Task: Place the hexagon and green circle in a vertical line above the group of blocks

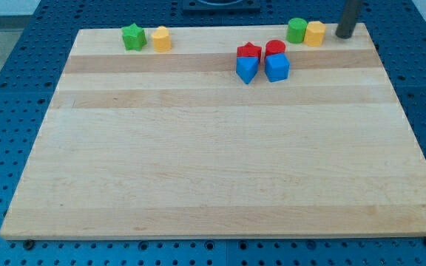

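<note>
The green circle (296, 30) and the yellow hexagon (315, 33) stand side by side, touching, near the board's top edge at the view's upper right. My tip (344, 35) is just to the right of the yellow hexagon, a small gap apart. The group of blocks lies below and to the left: a red star (249, 52), a red circle (275, 49), a blue block (247, 69) and a blue cube (277, 67), packed close together.
A green star (133, 36) and a yellow block (161, 38) sit side by side at the view's upper left. The wooden board (213, 162) lies on a blue perforated table (21, 66).
</note>
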